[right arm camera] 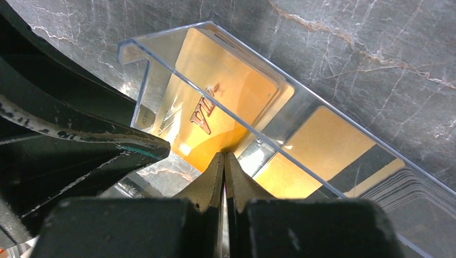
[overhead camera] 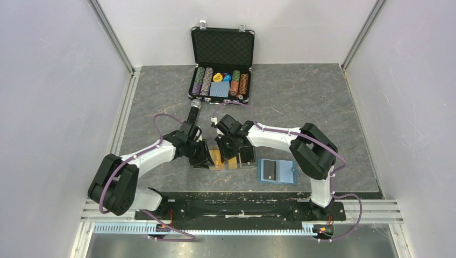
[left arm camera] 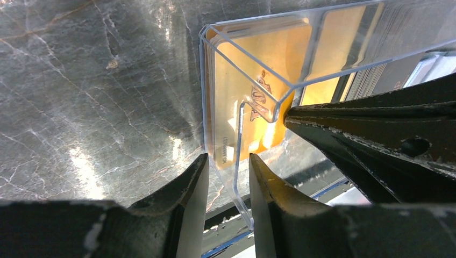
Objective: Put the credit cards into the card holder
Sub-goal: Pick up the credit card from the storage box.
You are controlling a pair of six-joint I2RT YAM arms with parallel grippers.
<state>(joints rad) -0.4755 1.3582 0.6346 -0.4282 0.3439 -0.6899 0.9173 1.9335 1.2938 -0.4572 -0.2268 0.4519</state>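
Cards: credit cards (right arm camera: 215, 102) are lying stacked, orange faces up, inside a clear box (overhead camera: 231, 164) on the grey table (overhead camera: 322, 107).
Card holder: card holder (overhead camera: 277, 171) is lying flat at 3 o'clock of the box, just apart from it.
Right gripper: right gripper (right arm camera: 224, 158) is pressing its jaws together, tips reaching the top card's edge.
Left gripper: left gripper (left arm camera: 228, 161) is straddling the box's 9 o'clock wall, jaws narrowly spread.
In the way: clear wall is standing between the left fingers and the cards.
Far side: chip case (overhead camera: 221, 64) is sitting open at 12 o'clock.

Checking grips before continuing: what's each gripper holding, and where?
Left gripper straddles a corner wall of the clear box, not visibly clamped. Right gripper is shut at a gold card's edge; a pinch cannot be told.
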